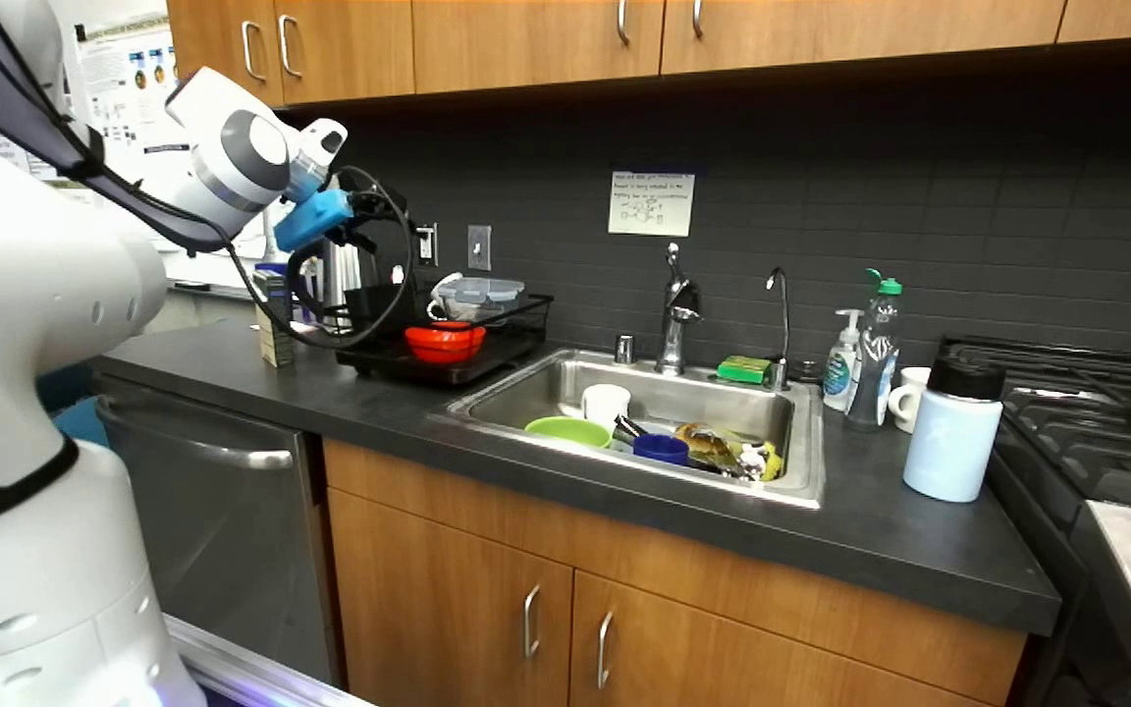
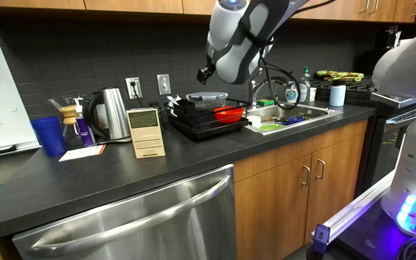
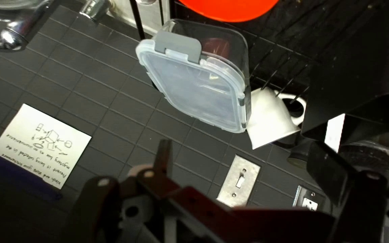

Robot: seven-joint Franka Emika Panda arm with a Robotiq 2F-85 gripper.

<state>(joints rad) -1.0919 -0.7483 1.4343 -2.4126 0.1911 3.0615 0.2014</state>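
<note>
My gripper [image 3: 240,150] stands open in the wrist view, its fingers [image 3: 163,157] wide apart with nothing between them. Behind the gap is the dark tiled wall with a metal light switch plate [image 3: 239,182]. Above it in that view are a clear lidded container [image 3: 194,89], a tilted white mug [image 3: 269,116] and part of an orange-red bowl [image 3: 233,8]. These sit in the black dish rack [image 2: 197,133], with a black holder [image 2: 185,107] at its end. In an exterior view the gripper [image 2: 202,76] hangs above the rack, touching nothing.
Right of the rack lies the steel sink [image 1: 806,476] with a white cup, a green bowl [image 1: 568,430] and a blue bowl [image 1: 661,449]. A faucet [image 1: 675,314] rises behind it. A kettle [image 2: 118,113] and a carton [image 2: 146,133] stand left of the rack. Cabinets [image 1: 536,44] hang overhead.
</note>
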